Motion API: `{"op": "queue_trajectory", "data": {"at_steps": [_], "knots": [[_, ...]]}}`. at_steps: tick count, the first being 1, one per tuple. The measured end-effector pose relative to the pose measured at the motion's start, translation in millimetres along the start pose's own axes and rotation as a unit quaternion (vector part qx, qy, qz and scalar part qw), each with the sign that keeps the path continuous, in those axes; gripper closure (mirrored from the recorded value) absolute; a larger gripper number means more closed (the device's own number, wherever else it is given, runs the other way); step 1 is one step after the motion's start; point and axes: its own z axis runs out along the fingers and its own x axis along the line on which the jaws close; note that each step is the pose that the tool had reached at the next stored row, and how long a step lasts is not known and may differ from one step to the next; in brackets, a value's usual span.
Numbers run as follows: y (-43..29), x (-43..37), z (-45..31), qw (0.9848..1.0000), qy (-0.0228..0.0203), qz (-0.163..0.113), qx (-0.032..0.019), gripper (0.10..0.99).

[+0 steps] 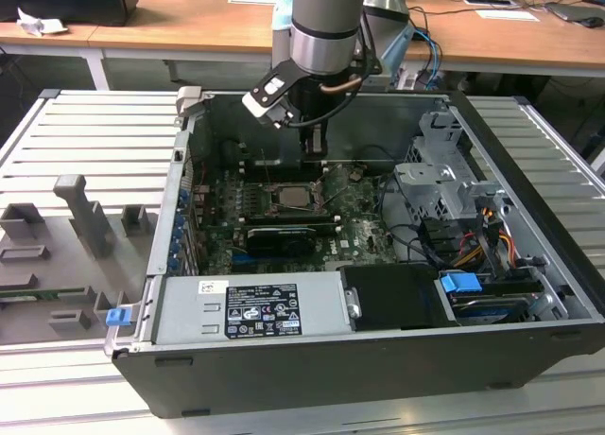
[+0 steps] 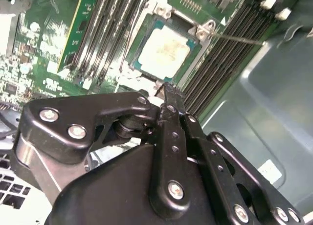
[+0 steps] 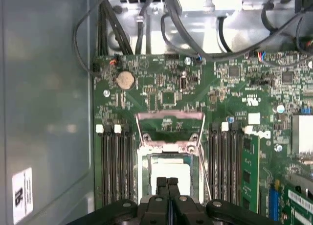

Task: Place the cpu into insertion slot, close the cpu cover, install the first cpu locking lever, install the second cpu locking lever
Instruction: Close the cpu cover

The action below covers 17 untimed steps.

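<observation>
While the arm reaches down into the open computer case (image 1: 378, 369) in the exterior view, its gripper (image 1: 315, 153) hangs just above the green circuit board (image 1: 354, 229), at the far edge of the insertion slot (image 1: 274, 197). A long black expansion card (image 1: 279, 238) lies on the near side of the slot, and the grey power supply (image 1: 250, 307) sits along the case's front wall. From this angle the slot's contents are hard to make out.

In the second wrist view, the two black fingers (image 2: 171, 105) are pressed flat together with nothing between them, their tip right at the rim of the slot. The cpu (image 2: 164, 51) lies flat inside the slot, its dull silver top facing up. A thin metal lever (image 2: 239, 38) sticks out from one corner of the slot across the black memory slots (image 2: 220, 58).

In the first wrist view, the closed fingers overlap the near part of the cpu. Beyond the chip, the cpu cover (image 3: 168, 116) appears to be standing up off the slot, since the green board shows through its cut-out centre, though the tilt is hard to judge. The thin lever runs alongside the slot, next to the memory slots.
</observation>
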Motion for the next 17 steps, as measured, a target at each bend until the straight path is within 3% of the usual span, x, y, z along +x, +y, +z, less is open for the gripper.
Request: {"op": "queue_trajectory", "data": {"at_steps": [4,17], "knots": [[-0.1,1.5,-11.8,1.0,-0.0021,0.0,-0.0001,0.98],[2.1,2.2,-19.0,1.0,-0.0023,0.0,-0.0001,0.98]]}}
